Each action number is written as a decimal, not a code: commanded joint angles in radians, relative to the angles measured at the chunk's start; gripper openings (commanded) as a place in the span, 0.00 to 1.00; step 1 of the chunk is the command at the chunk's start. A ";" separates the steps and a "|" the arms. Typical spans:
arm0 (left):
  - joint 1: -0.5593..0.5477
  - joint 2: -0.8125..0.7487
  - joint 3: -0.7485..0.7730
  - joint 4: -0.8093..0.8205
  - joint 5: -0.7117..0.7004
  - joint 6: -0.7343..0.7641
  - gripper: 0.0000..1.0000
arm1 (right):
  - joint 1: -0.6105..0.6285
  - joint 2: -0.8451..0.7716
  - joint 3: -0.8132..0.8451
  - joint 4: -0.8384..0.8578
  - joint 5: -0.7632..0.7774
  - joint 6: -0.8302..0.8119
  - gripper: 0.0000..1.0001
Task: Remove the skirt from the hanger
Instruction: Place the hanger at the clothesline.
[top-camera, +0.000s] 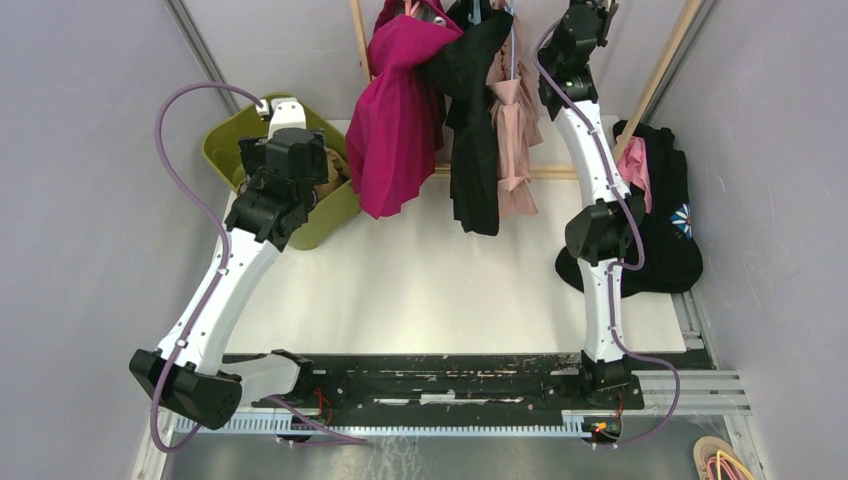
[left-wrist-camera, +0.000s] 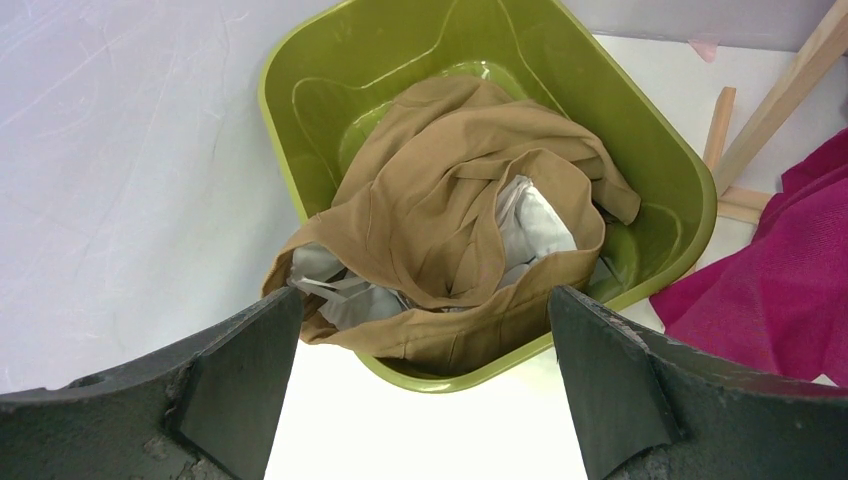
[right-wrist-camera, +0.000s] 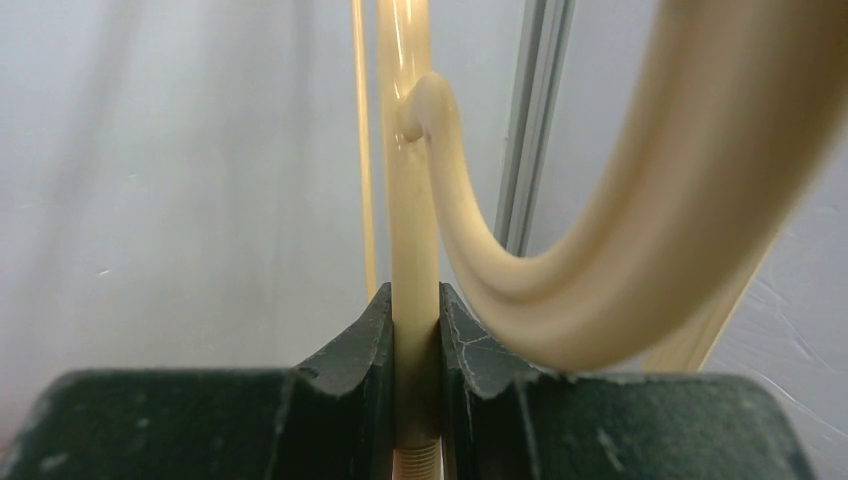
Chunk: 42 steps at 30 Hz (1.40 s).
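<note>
**Right tool.** The right tool (right-wrist-camera: 415, 310) is clamped on the straight cream stem of a hanger (right-wrist-camera: 412, 200). Both fingers press the stem, which runs vertically through the wrist frame. The hook (right-wrist-camera: 560, 300) curves from the stem toward the right of that frame. In the overhead view this tool sits at the top edge, right of centre.

**Left tool.** The left tool (left-wrist-camera: 424, 330) has its fingers apart and holds nothing. It hangs over a green bin (left-wrist-camera: 620, 130) at the upper left of the worktop (top-camera: 430, 290).

**Key relation.** The hanging clothes lie just left of the right tool in the overhead frame. Their long axes run straight down toward the worktop. The pale pink garment (top-camera: 515, 130) hangs nearest this tool but is on another hanger; the clamped hanger is empty. The right arm is much nearer; the left tool is well apart, over the bin where the skirt already lies.

**Count.**
- Three hanging pieces on the wooden rack (top-camera: 668, 60): one magenta garment (top-camera: 395, 130), one black garment (top-camera: 472, 150) and the pale pink one.
- One bin, holding one tan garment (left-wrist-camera: 450, 170) and one white cloth (left-wrist-camera: 535, 225).
- One dark pile (top-camera: 665, 240) at the right edge of the worktop.
</note>
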 joint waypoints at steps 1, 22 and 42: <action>-0.006 -0.020 0.018 0.010 -0.001 0.004 0.99 | -0.011 0.024 0.020 -0.124 0.053 0.022 0.01; -0.007 -0.078 0.028 0.001 0.035 0.031 1.00 | -0.007 -0.072 -0.044 -0.680 -0.247 0.162 0.01; -0.007 -0.135 0.006 0.001 0.084 0.060 0.99 | -0.007 -0.208 0.026 -1.033 -0.401 0.374 0.03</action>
